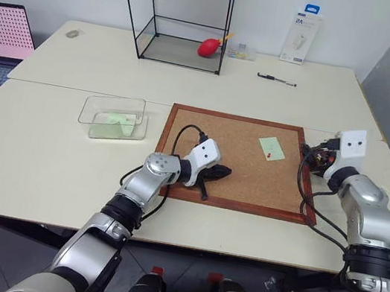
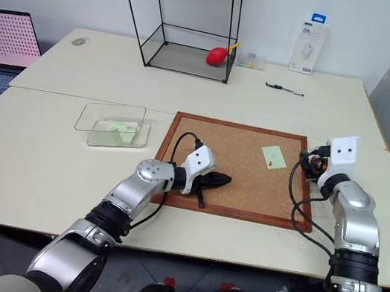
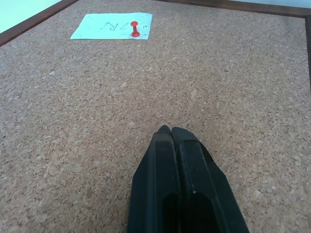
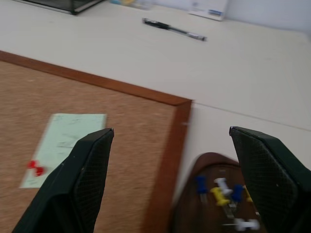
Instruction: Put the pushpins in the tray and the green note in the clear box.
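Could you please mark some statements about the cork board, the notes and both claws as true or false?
1. A red pushpin pins the green note to the cork board. True.
2. The left claw is wide open. False: it is shut, empty.
3. The clear box is empty. False: a green slip lies inside.
4. The right claw is open above the tray. True.
5. The tray is empty. False: it holds coloured pins.

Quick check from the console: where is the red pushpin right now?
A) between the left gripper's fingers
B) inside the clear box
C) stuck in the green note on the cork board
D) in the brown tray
C: the red pushpin sits on the green note, which lies on the cork board; the left gripper is shut on nothing.
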Controlling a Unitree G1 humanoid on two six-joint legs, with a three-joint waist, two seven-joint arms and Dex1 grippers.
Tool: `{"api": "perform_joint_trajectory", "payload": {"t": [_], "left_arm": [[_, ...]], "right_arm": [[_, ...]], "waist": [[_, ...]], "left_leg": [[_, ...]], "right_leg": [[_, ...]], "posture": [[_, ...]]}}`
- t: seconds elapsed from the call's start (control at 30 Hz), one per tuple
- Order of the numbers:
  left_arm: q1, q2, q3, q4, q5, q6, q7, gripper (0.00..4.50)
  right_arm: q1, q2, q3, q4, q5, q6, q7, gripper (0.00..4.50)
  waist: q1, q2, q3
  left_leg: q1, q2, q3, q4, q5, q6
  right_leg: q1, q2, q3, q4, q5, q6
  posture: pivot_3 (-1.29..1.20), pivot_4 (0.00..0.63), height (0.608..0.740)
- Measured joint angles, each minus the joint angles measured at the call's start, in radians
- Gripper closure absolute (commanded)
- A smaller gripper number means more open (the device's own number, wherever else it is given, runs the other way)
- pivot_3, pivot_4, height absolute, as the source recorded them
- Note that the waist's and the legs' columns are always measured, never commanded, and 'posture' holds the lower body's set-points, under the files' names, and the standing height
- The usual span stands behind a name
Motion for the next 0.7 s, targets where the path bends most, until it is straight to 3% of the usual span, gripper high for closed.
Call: {"api": "perform_joint_trajectory", "payload": {"t": [0.33, 0.7], "left_arm": [[0.001, 0.000, 0.000, -0.002, 0.000, 0.000, 0.003, 4.50], [0.011, 0.000, 0.000, -0.015, 0.001, 0.000, 0.010, 4.50]], "right_arm": [[0.007, 0.064, 0.093, 0.023, 0.000, 0.001, 0.026, 0.46], [-0.040, 0.089, 0.111, 0.139, -0.033, -0.051, 0.023, 2.60]], "waist": [[0.000, 0.000, 0.000], [0.000, 0.000, 0.000]], "left_leg": [[0.000, 0.000, 0.000, 0.000, 0.000, 0.000], [0.000, 0.000, 0.000, 0.000, 0.000, 0.000]], "right_leg": [[0.000, 0.000, 0.000, 0.000, 0.000, 0.000], [0.000, 0.000, 0.000, 0.000, 0.000, 0.000]], "posture": [[0.00, 0.150, 0.740], [0.00, 0.150, 0.740]]}}
